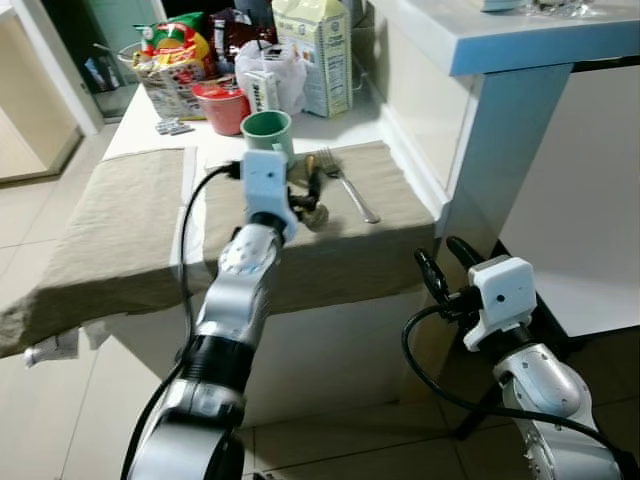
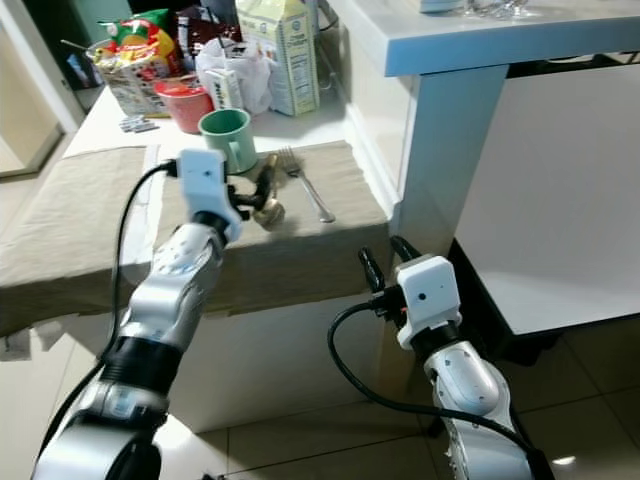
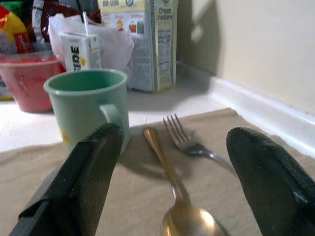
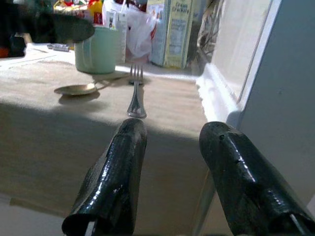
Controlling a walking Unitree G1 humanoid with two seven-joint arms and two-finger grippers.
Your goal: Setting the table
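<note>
Judging left to right: left gripper, fingers spread and empty above the spoon, should settle it on the placemat between green mug and fork; right gripper hangs open below the table edge.

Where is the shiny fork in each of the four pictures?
Left eye view: the fork lies on the tan placemat, right of the spoon.
Right eye view: the fork lies at the placemat's right part.
Left wrist view: the fork is seen between the left claw's fingers, beside the spoon.
Right wrist view: the fork lies ahead of the right claw.
Shared landmark: the green mug.
</note>
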